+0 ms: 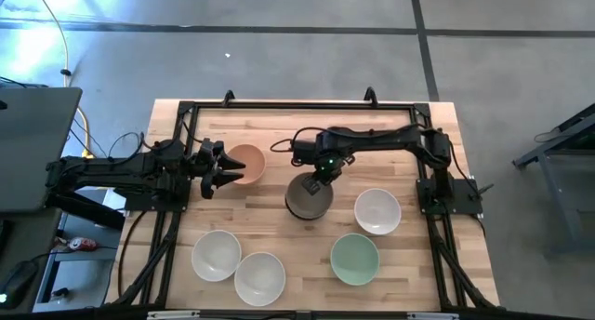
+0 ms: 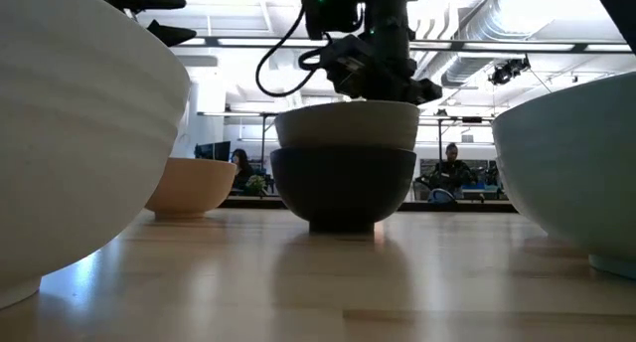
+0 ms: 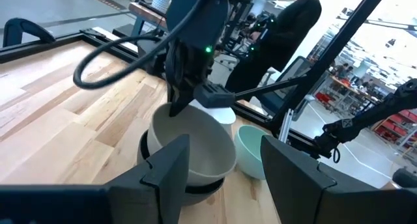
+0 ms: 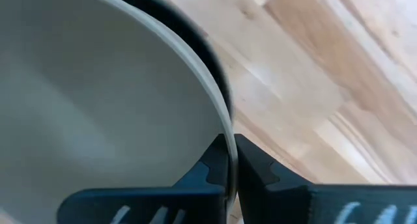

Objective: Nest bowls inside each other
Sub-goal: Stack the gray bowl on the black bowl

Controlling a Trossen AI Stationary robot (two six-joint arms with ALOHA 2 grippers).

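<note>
An olive-grey bowl (image 2: 346, 125) sits inside the black bowl (image 2: 343, 188) at the table's middle (image 1: 309, 197). My right gripper (image 1: 319, 178) reaches down onto this stack's far rim and is shut on the olive-grey bowl. The peach-orange bowl (image 1: 247, 164) stands on its foot to the left. My left gripper (image 1: 219, 167) hovers open at that bowl's left side, raised above the table, touching nothing. Three white bowls (image 1: 377, 211) (image 1: 217, 255) (image 1: 259, 277) and the mint green bowl (image 1: 354, 259) stand apart toward the near edge. My right gripper (image 4: 230, 162) pinches the olive-grey bowl's rim (image 4: 221, 123) on its far side, one finger (image 4: 207, 175) inside the bowl and one (image 4: 260, 172) outside. The fingers come from above, pointing down. The bowl sits upright inside the black bowl (image 4: 212, 55).
A black frame (image 1: 297, 106) runs around the table's far and side edges. Bare wood lies between the stack and the near bowls. In the low view a white bowl (image 2: 70, 133) and another bowl (image 2: 576, 163) stand close to the camera. People show in the room behind.
</note>
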